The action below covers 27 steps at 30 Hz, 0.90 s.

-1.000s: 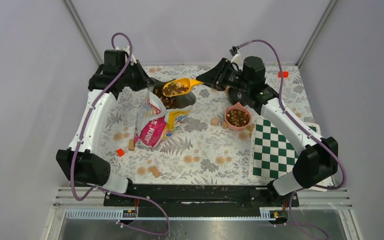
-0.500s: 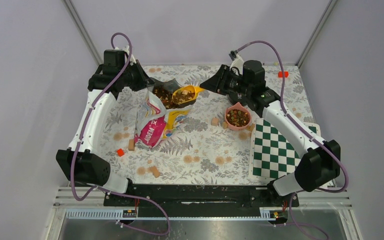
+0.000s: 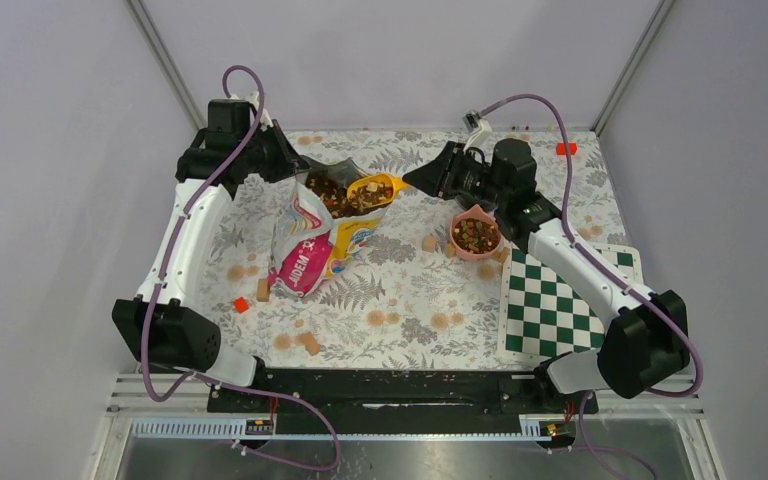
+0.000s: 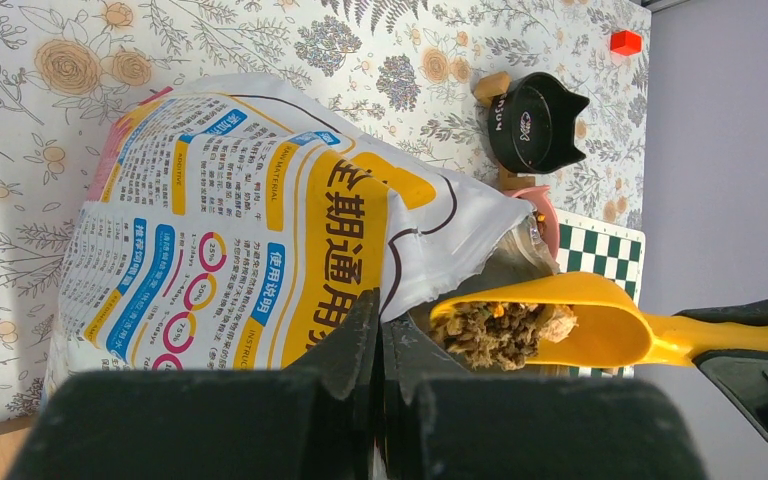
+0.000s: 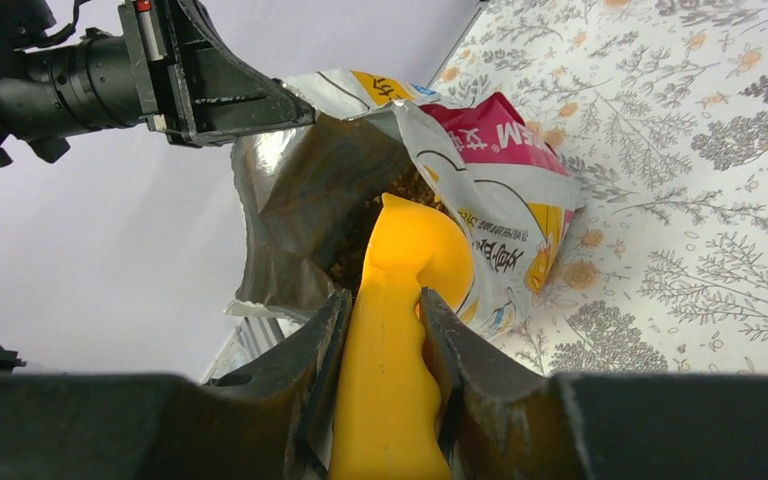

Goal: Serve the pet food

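The pet food bag (image 3: 310,240) lies on the flowered cloth with its mouth held up. My left gripper (image 3: 295,165) is shut on the bag's top rim (image 4: 400,300). A yellow scoop (image 3: 375,188) sits at the bag's mouth with a heap of pet food (image 4: 505,330) in it. My right gripper (image 5: 385,320) is shut on the scoop's handle (image 5: 390,390). More pet food (image 5: 355,250) shows dark inside the bag (image 5: 460,180). A pink bowl (image 3: 476,235), heaped with kibble, stands right of the bag, just below the right wrist.
A green and white checkerboard (image 3: 550,300) lies at the right. Wooden cubes (image 3: 429,242) are scattered over the cloth, with red cubes at the far right (image 3: 566,149) and near left (image 3: 241,304). A black cat-shaped bowl (image 4: 535,125) stands beyond the bag.
The loaded scoop has moved a little right and down, lower at the bag's mouth, and the right arm has drawn back to the right. The left gripper kept its hold on the bag.
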{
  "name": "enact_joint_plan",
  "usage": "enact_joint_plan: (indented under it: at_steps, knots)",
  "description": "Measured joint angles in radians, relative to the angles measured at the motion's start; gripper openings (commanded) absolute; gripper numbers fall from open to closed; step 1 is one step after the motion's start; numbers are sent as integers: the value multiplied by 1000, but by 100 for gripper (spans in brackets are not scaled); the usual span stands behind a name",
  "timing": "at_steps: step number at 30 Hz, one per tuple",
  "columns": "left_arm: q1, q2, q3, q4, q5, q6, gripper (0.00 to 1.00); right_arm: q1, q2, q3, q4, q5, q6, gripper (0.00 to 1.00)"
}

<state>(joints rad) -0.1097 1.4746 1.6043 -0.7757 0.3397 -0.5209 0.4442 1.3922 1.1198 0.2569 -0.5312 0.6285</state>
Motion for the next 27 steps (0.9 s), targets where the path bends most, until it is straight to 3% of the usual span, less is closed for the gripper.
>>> enact_joint_plan:
  at_steps: [15, 27]
  knots:
    - [0, 0, 0, 0, 0, 0, 0, 1, -43, -63, 84, 74, -1, 0]
    - [7, -6, 0, -3, -5, 9, 0, -11, -42, -77, 105, 127, 361, 0]
